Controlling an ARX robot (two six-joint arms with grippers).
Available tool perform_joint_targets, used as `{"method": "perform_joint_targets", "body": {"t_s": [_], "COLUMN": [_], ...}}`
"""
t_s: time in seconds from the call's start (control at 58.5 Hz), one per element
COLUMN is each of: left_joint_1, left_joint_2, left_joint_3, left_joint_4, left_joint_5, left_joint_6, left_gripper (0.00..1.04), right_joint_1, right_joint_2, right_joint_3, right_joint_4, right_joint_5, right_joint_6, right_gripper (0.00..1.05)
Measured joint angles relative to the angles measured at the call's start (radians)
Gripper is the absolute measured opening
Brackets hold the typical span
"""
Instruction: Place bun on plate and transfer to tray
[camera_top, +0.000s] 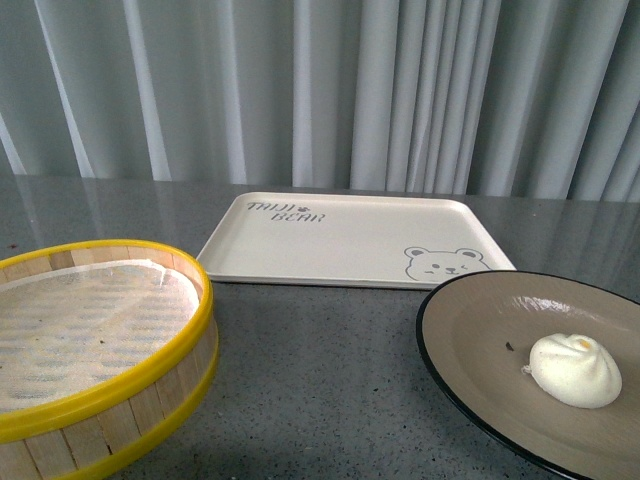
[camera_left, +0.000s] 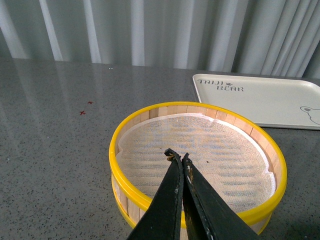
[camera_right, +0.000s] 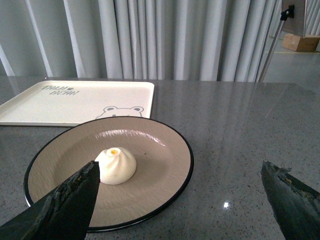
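Note:
The white pleated bun (camera_top: 574, 369) lies on the grey-brown, black-rimmed plate (camera_top: 470, 320) at the front right of the table. The right wrist view shows the same bun (camera_right: 116, 165) on the plate (camera_right: 160, 165). My right gripper (camera_right: 180, 170) is open wide, over the plate's near edge, one finger beside the bun, nothing between its fingers. The cream tray (camera_top: 350, 240) with the bear drawing lies bare behind the plate; the tray (camera_left: 265, 100) also appears in the left wrist view. My left gripper (camera_left: 179, 156) is shut and hangs over the bamboo steamer. Neither arm appears in the front view.
A round yellow-rimmed bamboo steamer (camera_top: 90, 390) with a white cloth liner stands at the front left; the steamer (camera_left: 150, 205) holds nothing. Grey curtains close off the back. A tripod leg (camera_right: 272, 42) stands beyond the table at the far right.

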Motion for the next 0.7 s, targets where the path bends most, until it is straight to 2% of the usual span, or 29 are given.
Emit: {"method": "perform_joint_targets", "body": {"t_s": [0.701], "left_joint_1": [0.0], "left_joint_2": [-0.303], "left_joint_3": [0.0], "left_joint_4": [-0.294], "left_joint_5": [0.0], "left_joint_6": [0.0], "left_gripper": [0.04], "right_joint_1": [0.0], "right_joint_2": [0.0], "right_joint_3": [0.0], "right_joint_4": [0.0], "right_joint_5": [0.0], "right_joint_6": [0.0], "right_gripper": [0.96]}}
